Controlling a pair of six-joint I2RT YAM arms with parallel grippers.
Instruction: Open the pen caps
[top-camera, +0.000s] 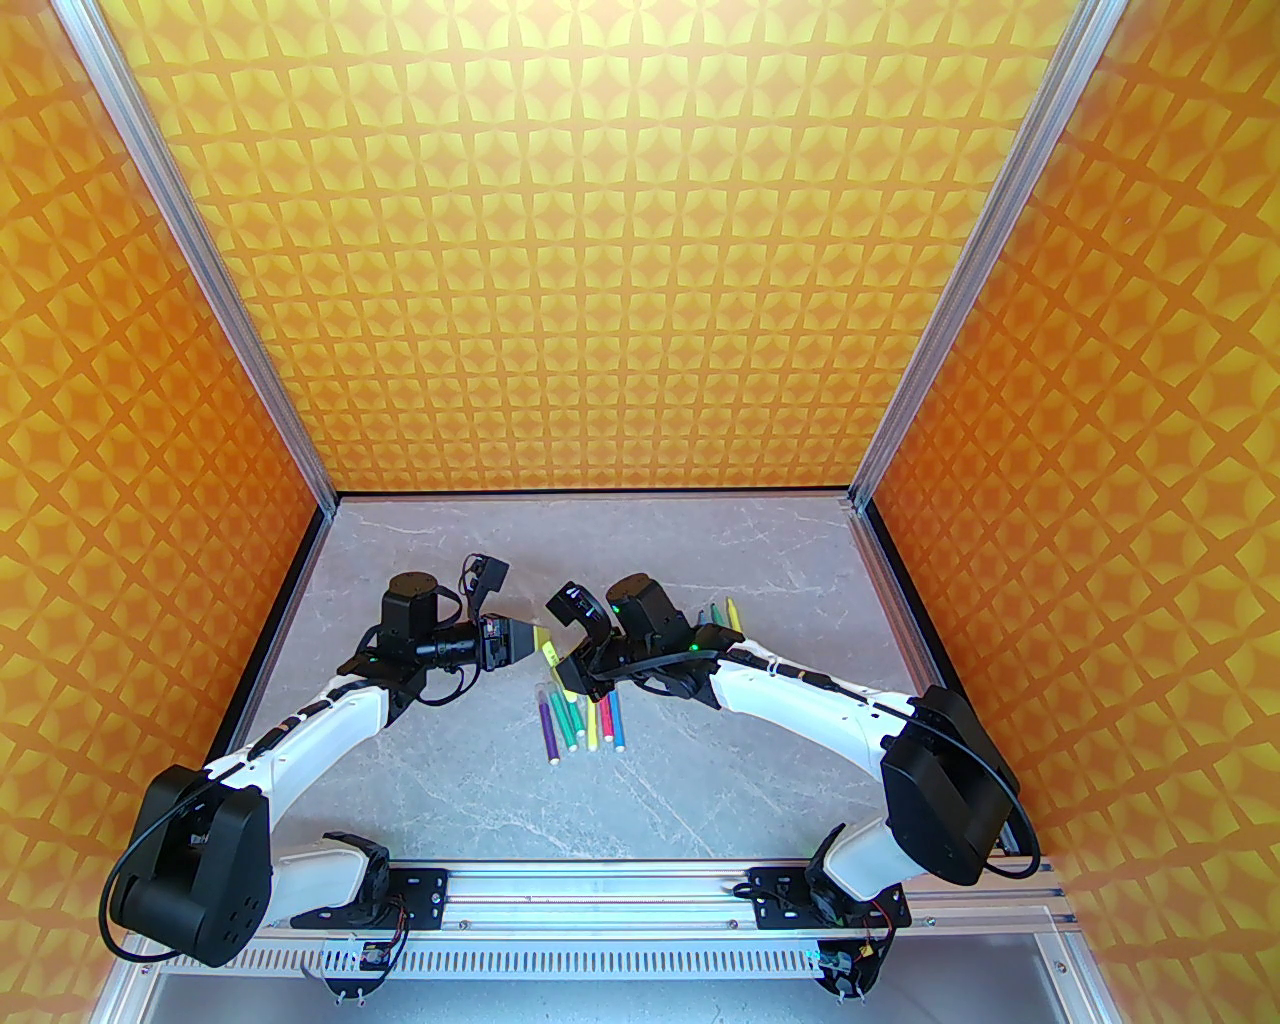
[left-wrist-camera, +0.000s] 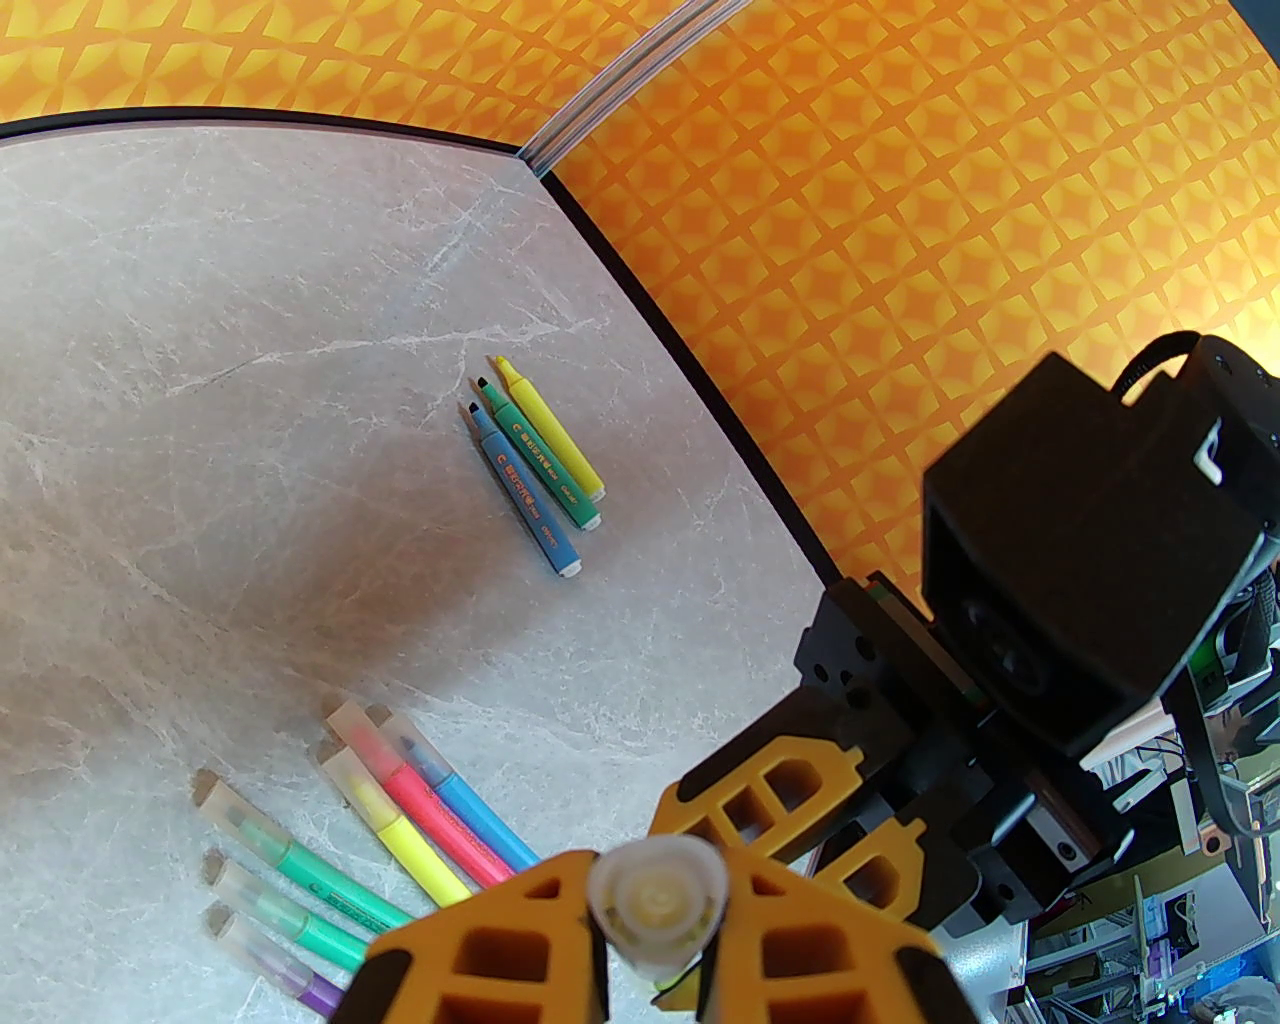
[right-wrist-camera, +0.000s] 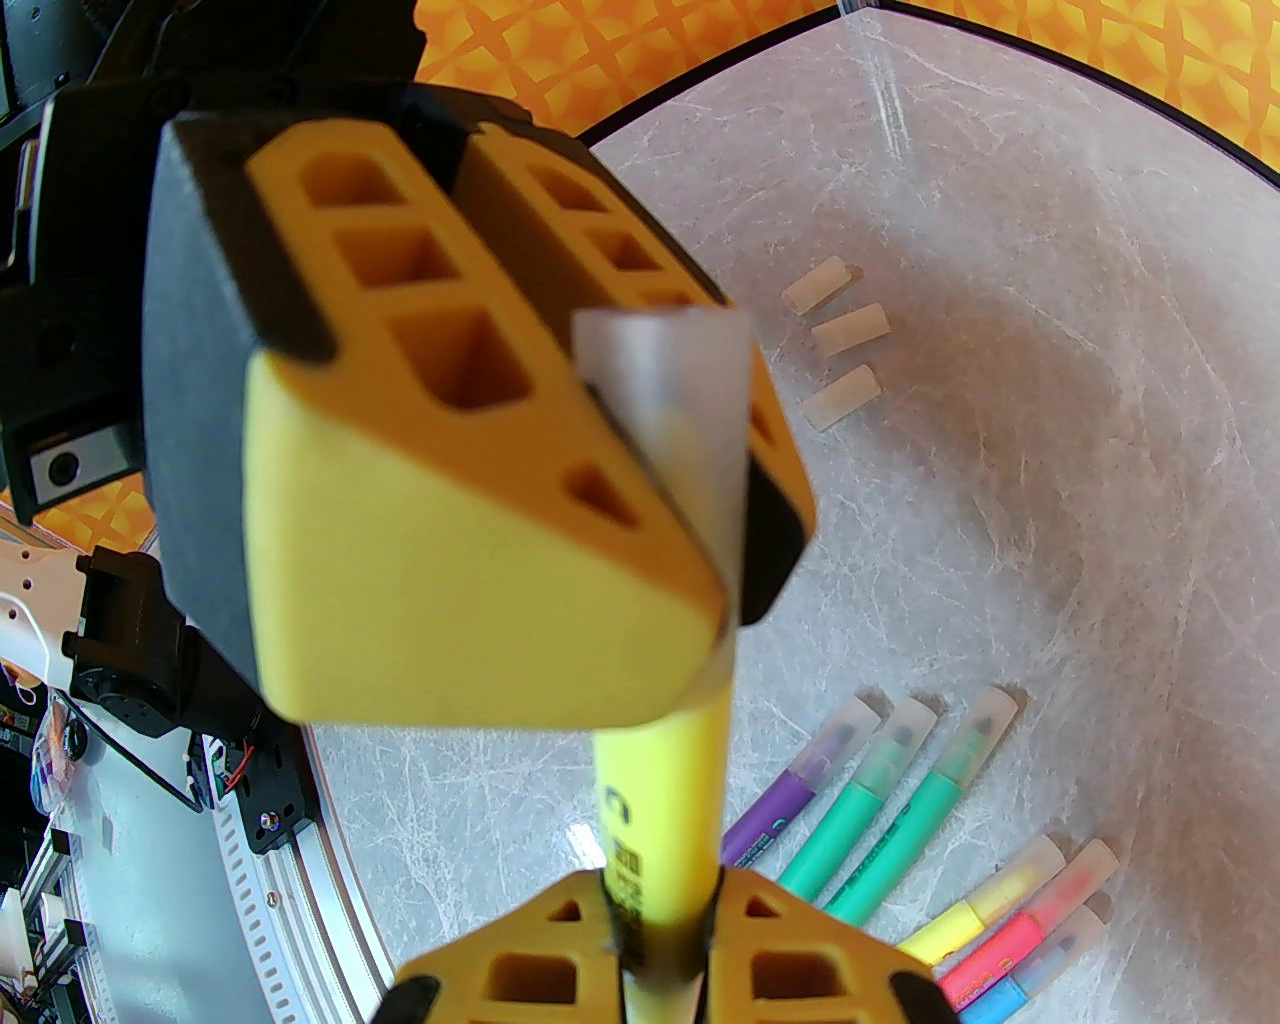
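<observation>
- Far wall (top-camera: 640, 250): orange/yellow star-tile print. Same print on L wall (top-camera: 120, 400) & R wall (top-camera: 1150, 400).
- Alu posts (top-camera: 212, 260) at both far corners.
- Tabletop (top-camera: 560, 800): grey marble-look w/ white veins; black trim (top-camera: 590, 492) along far edge.
- Alu rail (top-camera: 600, 885) across near edge.
- Light bright, even; shadows soft.

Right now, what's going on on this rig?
Both arms are working one yellow marker, held above the table. The right gripper is shut on its barrel, and the left gripper is shut on its translucent cap, which looks not yet pulled off. On the table lie three loose caps, three uncapped markers and six capped markers waiting their turn.
</observation>
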